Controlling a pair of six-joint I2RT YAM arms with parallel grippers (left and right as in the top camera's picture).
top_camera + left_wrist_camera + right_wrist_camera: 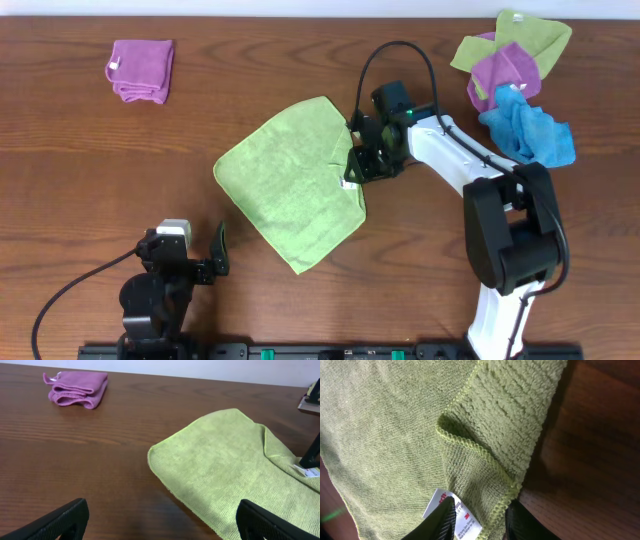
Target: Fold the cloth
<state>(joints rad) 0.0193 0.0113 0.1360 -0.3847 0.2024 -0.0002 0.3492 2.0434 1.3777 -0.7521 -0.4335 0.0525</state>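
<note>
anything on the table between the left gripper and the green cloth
Nothing: only bare wood lies between the left gripper and the cloth. The overhead view shows it, and the left wrist view confirms bare table ahead of its open fingers.

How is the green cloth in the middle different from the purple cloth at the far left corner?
The green cloth lies mostly spread out, with one corner turned over; the purple cloth is folded into a compact bundle. The green one covers far more table. The right gripper is at the green cloth's corner; nothing touches the purple one. Both show a white tag.

White-shelled right arm (455, 150) with black joints, green indicator light, black cables, mostly black left arm (160, 285)
</note>
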